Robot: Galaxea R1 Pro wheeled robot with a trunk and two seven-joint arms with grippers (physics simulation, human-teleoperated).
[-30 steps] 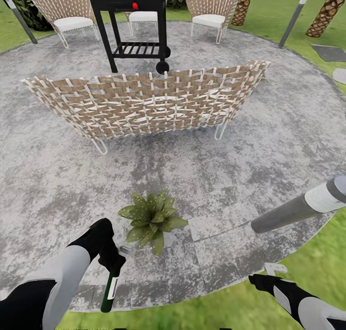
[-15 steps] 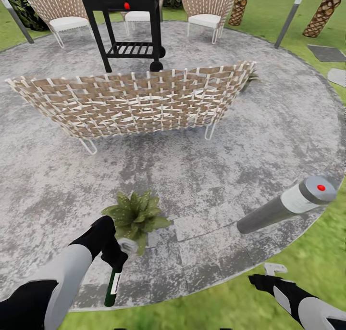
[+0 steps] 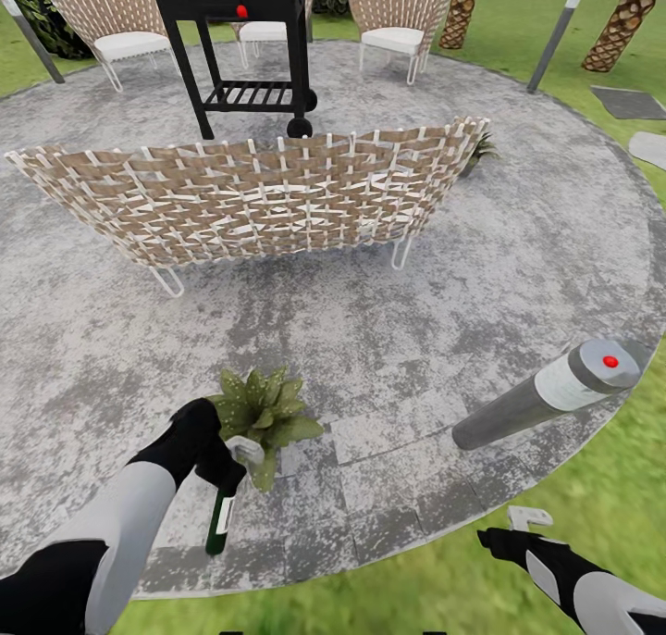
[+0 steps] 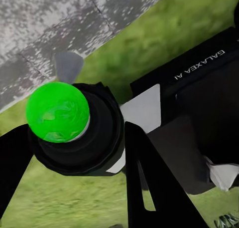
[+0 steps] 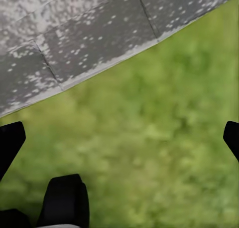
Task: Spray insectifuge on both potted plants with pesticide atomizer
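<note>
With the head camera looking down over the paved patio [image 3: 518, 246], the left gripper [image 3: 220, 473] is clamped on the pesticide atomizer [image 3: 220, 521], held upright: dark green body hangs below the fingers, white label facing the camera, pale spray head [image 3: 246, 450] at the top, just beside the leaves of the near potted plant [image 3: 264, 408]. That plant sits on the paving right ahead of the left arm; its pot is hidden under the leaves. Second potted plant [image 3: 481, 146] is far off, peeking out past the right end of the woven bench [image 3: 250, 200].

In the left wrist view the bottle's bright green round top [image 4: 57, 112] faces the camera, with the dark fingers [image 4: 154, 188] closed around the body and lawn and the patio edge behind.

Right gripper [image 3: 523, 522] hangs low over the lawn [image 3: 592, 487] at the patio edge, nothing between the fingers. The right wrist view puts the dark fingertips [image 5: 10, 138] wide apart at the two sides, over grass and the paving rim.

A grey bollard light [image 3: 546, 396] with a red dot on its cap leans in on the right. Black grill cart [image 3: 245, 52] and three woven chairs [image 3: 398, 15] stand beyond the bench.
</note>
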